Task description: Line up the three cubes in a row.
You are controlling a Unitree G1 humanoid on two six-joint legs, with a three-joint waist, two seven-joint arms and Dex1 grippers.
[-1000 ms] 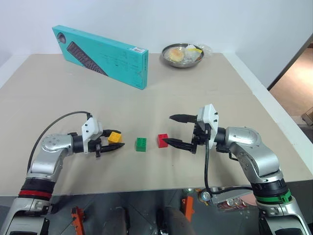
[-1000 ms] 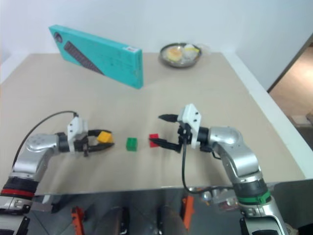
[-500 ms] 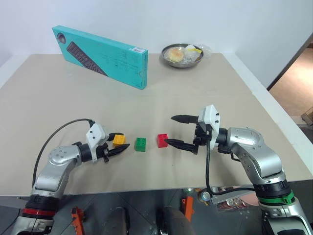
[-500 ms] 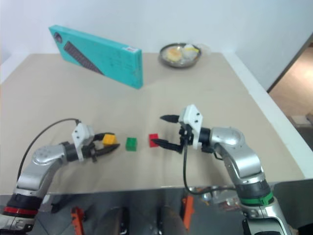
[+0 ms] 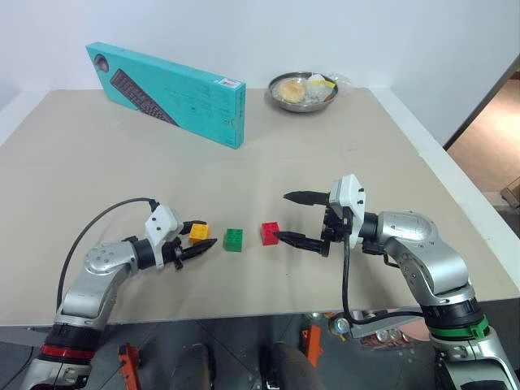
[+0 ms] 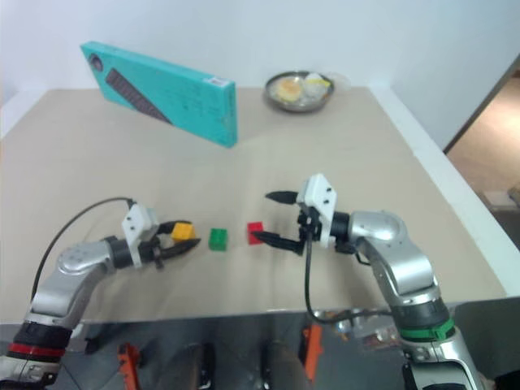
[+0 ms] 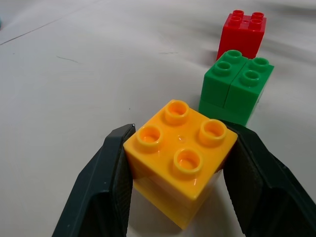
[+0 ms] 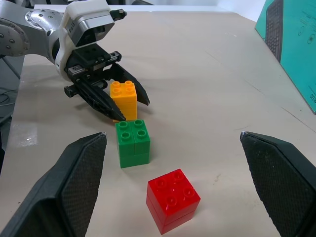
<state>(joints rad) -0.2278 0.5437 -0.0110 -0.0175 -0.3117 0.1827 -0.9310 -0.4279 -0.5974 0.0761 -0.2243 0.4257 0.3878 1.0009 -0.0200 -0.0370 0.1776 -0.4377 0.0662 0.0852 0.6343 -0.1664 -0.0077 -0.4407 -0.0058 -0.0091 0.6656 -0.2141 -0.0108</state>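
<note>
Beige table (image 5: 268,162) is where the cubes sit. The yellow cube (image 5: 198,232) has been brought nearer to the green cube (image 5: 234,239) and is kept pinched by the left gripper (image 5: 197,243). The red cube (image 5: 270,232) is just beside the wide-open right gripper (image 5: 294,217). A row is nearly made.

On the beige counter (image 5: 97,187) stand a yellow-orange cube (image 5: 198,232), a green cube (image 5: 234,239) and a red cube (image 5: 270,232), beyond them a teal box (image 5: 166,93).
</note>
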